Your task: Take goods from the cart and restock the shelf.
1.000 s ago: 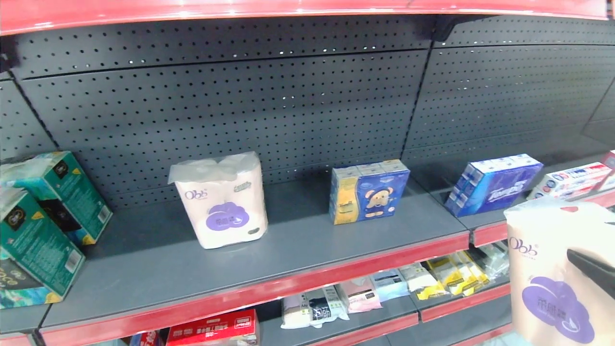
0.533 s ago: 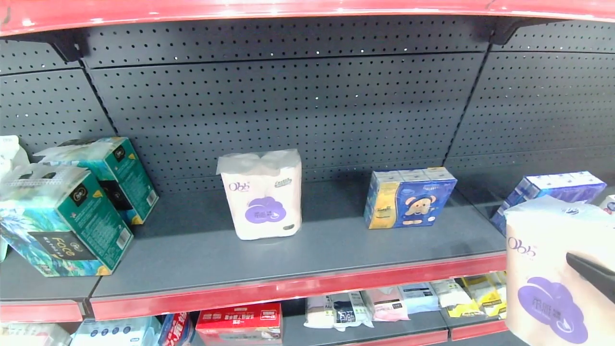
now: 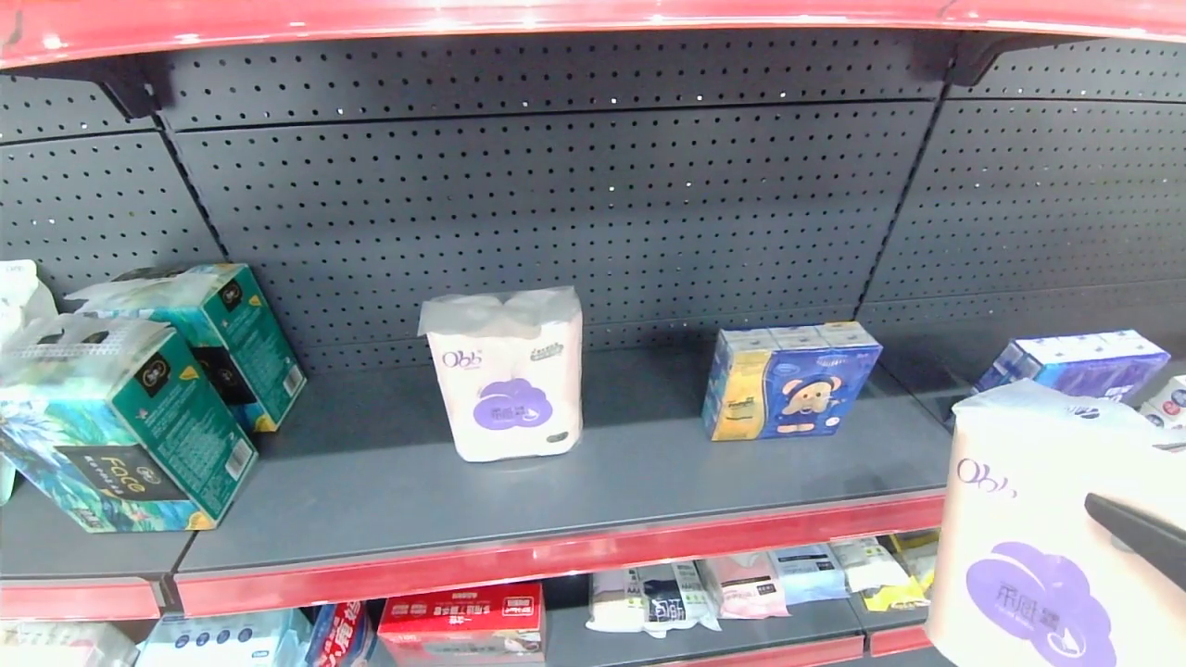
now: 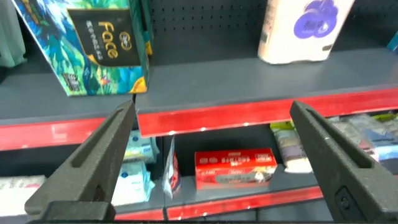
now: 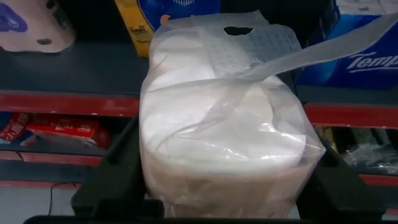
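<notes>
Head view first: the held toilet paper pack (image 3: 1047,537) is down at the right, out in front of the shelf (image 3: 556,500) and not resting on it, with one dark finger (image 3: 1138,539) pressed against its side. On the grey shelf deck there's a matching pack (image 3: 505,375) standing upright near the middle. A blue and yellow tissue pack (image 3: 788,380) sits well apart to its right, two green boxes (image 3: 120,435) lean at the left end, and a blue pack (image 3: 1075,366) lies on the next bay to the right. A red box (image 3: 463,625) sits on the level below.

Left wrist view: the left gripper (image 4: 212,112) is spread wide with nothing between its fingers, facing the shelf's red front edge. The green box, the matching pack and the red box all show past it.

Right wrist view: the right gripper (image 5: 221,193) is pinching the held toilet paper pack from both sides, plastic handle flap up top, the shelf just beyond it.
</notes>
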{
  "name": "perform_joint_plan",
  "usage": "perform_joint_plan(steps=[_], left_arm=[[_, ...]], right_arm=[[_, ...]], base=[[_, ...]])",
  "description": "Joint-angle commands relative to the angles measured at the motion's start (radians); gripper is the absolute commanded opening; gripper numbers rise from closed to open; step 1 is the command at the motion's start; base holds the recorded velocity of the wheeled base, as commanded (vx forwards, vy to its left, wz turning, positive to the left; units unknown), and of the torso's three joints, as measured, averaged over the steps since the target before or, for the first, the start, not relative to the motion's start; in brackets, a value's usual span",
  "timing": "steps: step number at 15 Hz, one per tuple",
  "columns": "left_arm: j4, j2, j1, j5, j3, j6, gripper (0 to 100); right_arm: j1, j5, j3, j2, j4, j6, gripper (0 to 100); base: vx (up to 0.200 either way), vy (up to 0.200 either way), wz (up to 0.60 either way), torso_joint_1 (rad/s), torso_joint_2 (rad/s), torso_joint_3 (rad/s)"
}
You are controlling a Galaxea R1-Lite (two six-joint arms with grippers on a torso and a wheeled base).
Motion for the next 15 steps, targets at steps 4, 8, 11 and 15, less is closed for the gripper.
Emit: perform_joint_plan(steps=[4, 8, 11, 15], left_arm=[[0.000, 0.085, -0.055, -0.003, -0.002, 0.067, 100], [0.000, 0.105, -0.046, 0.001, -0.002, 0.067, 100], [0.000, 0.105, -0.041, 0.001, -0.002, 0.065, 100], [-0.037, 0.531, -0.024, -0.015, -0.341, -0.111, 100]], right_arm=[[0.000, -0.005, 0.037, -0.070, 0.002, 0.011, 0], [-0.013, -0.017, 0.004, -0.068, 0.003, 0.009, 0], [-0.020, -0.042, -0.047, -0.020, 0.000, 0.015, 0], [-0.036, -0.040, -0.019, -0.040, 0.011, 0.014, 0]], base=[[0.000, 0.000, 0.00, 0.000, 0.00, 0.000], [0.000, 0.000, 0.00, 0.000, 0.00, 0.000], [0.000, 0.000, 0.00, 0.000, 0.00, 0.000], [0.000, 0.000, 0.00, 0.000, 0.00, 0.000]])
